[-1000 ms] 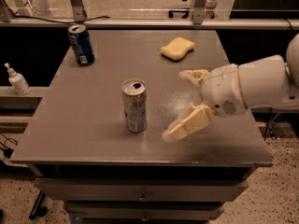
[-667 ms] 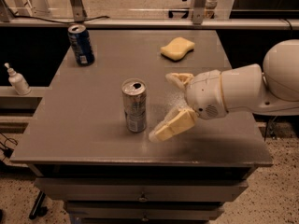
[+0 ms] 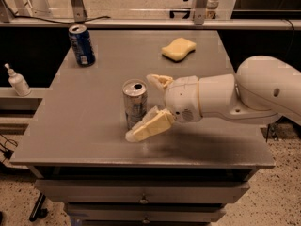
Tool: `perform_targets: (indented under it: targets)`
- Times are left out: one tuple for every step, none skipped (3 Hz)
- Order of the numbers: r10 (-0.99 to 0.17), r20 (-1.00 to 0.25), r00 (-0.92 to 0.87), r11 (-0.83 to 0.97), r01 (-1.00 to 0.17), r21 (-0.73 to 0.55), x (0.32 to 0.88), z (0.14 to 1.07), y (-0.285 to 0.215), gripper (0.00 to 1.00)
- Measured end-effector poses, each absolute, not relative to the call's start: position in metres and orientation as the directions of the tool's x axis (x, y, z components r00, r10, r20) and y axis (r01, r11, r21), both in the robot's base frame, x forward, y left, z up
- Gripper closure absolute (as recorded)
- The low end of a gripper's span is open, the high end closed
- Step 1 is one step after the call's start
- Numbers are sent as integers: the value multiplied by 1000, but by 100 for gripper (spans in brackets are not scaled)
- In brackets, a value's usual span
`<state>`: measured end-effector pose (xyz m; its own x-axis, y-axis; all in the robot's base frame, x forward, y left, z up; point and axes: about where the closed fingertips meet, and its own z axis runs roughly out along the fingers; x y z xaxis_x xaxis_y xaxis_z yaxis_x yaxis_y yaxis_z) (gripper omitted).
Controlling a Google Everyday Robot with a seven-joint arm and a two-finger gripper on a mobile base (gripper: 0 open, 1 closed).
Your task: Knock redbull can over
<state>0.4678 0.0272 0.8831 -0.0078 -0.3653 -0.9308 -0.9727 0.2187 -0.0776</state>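
Spread-open gripper (image 3: 143,106) fingers flank redbull can (image 3: 135,99): upright, long axis vertical, just off the fingertips; near finger crosses before its base.

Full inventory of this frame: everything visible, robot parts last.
redbull can: 1, silver with blue, upright, centre-front of table
dark blue can: 1, dark blue, upright, far-left of table
sponge: 1, yellow, far-right part of table
pump bottle: 1, white, on ledge left of table
table: 1, grey, drawers underneath
arm: 1, white, reaching in from the right
gripper: 1, cream fingers spread open, right at the redbull can, lower finger crossing its base
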Motion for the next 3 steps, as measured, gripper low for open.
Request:
perform_targets:
  targets:
    - [-311,-950,-8,244,-967,-71,473,884,40,0]
    - [-278,-961,7,262,-962,-82,484,884,48,0]
    - [-270,-963,28,277,-955,-106,506,888,48,0]
